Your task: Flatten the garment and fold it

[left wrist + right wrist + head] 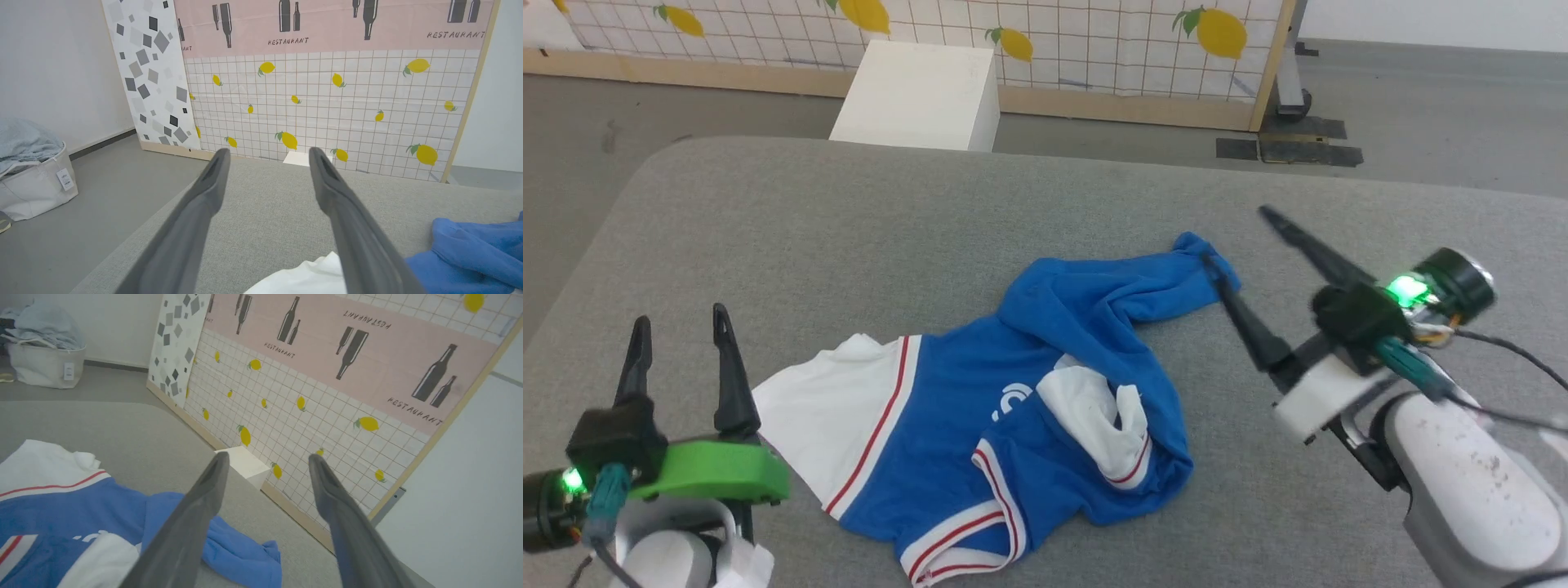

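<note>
The garment (pixel 1013 392), a royal-blue shirt with white sleeves edged in red, lies crumpled on the grey table (pixel 849 229). One white sleeve spreads flat toward the left, and a twisted blue strip runs to the upper right. My left gripper (pixel 678 327) stands open just left of that white sleeve, holding nothing. My right gripper (pixel 1237 237) is open above the blue strip's far end, one finger over the cloth. In the left wrist view the open gripper (pixel 267 155) has white and blue cloth of the garment (pixel 470 249) below it. In the right wrist view the open gripper (pixel 265 459) points level toward the wall panel.
A white box (pixel 919 94) stands on the floor past the table's far edge, before a lemon-print panel (pixel 1094 41). A pale laundry basket (pixel 28 179) full of cloth sits on the floor to the far left. Bare table surrounds the shirt.
</note>
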Controlling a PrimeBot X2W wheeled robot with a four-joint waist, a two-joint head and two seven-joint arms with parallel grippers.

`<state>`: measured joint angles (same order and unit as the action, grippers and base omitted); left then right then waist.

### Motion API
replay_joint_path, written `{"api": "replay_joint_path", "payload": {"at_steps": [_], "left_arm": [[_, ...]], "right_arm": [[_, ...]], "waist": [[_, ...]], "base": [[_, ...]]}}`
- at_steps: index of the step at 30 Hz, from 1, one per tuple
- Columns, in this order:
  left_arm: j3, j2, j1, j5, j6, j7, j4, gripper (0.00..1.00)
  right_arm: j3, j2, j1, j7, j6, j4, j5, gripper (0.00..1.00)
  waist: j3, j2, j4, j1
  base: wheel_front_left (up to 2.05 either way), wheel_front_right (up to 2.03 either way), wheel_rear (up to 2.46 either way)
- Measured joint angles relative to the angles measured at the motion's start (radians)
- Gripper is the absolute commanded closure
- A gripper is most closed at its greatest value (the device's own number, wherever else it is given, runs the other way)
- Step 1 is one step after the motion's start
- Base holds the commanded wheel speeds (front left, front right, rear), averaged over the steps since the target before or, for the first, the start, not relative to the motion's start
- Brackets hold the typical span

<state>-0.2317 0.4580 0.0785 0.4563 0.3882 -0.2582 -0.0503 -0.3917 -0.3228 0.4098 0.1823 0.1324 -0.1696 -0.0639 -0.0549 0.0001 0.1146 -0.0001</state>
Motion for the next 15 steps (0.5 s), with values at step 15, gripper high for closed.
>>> {"api": "replay_joint_path", "payload": {"at_steps": [15], "left_arm": [[0.262, -0.305, -0.079, -0.239, -0.266, 0.000, 0.014, 0.00]], "right_arm": [[-0.806, -0.360, 0.458, -0.713, 0.000, 0.111, -0.761, 0.00]], "waist": [[-0.036, 0.0000, 0.052, 0.0000]], "base": [[0.00, 0.00, 0.00]]}}
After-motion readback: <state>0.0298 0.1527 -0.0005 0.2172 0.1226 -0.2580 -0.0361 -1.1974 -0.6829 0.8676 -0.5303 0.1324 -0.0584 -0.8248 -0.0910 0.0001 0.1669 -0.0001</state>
